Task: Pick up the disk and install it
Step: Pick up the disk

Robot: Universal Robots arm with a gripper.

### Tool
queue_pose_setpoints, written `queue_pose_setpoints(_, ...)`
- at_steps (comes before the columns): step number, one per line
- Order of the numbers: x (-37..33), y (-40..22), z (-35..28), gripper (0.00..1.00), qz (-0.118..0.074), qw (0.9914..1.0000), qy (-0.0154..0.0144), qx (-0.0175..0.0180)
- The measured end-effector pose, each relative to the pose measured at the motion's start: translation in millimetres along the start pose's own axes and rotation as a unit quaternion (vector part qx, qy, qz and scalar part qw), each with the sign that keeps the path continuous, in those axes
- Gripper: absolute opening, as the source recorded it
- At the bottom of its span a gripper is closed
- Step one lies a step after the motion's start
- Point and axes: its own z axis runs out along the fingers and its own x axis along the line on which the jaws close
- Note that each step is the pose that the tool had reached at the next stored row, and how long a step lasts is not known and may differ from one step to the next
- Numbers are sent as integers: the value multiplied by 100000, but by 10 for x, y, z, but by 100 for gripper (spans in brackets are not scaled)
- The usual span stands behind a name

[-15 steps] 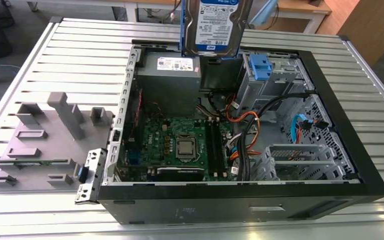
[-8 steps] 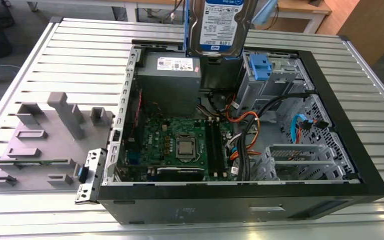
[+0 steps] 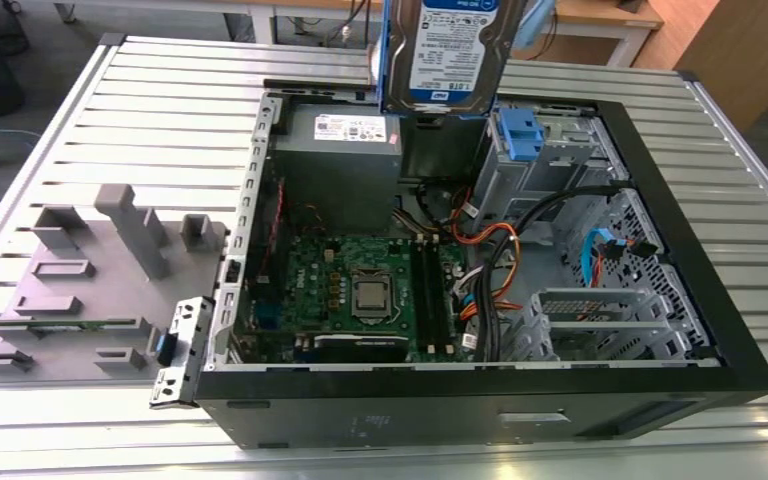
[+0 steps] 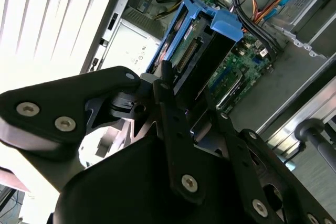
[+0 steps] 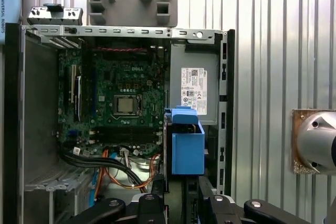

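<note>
The disk [image 3: 444, 50], silver with a white-and-blue label and a blue carrier frame, hangs upright in the air above the back of the open computer case [image 3: 704, 370]. In the second wrist view my gripper [image 4: 186, 95] is shut on the disk [image 4: 194, 51], whose circuit-board side faces the camera between the black fingers [image 4: 167, 85]. The first wrist view looks straight down on the disk's blue carrier [image 5: 187, 148], which hovers over the case beside the grey power-supply box [image 5: 194, 90], with my gripper [image 5: 181, 198] at the bottom of the picture.
Inside the case lie the green motherboard [image 3: 357, 290], bundled cables [image 3: 491, 250], the power supply [image 3: 344, 140] and a metal drive cage with a bare blue bracket [image 3: 518, 135]. A grey fixture plate [image 3: 91, 280] with upright blocks sits at the exterior view's left on the ribbed metal table [image 3: 157, 90].
</note>
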Motion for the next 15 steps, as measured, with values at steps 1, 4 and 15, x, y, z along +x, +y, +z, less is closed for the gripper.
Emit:
queue_pose_setpoints(1,0,-11,0,35,-2,100000,-5,0)
queue_pose_setpoints(4,-1,-45,0,35,1,100000,-22,-1)
queue_pose_setpoints(15,11,-110,0,35,0,100000,-35,2)
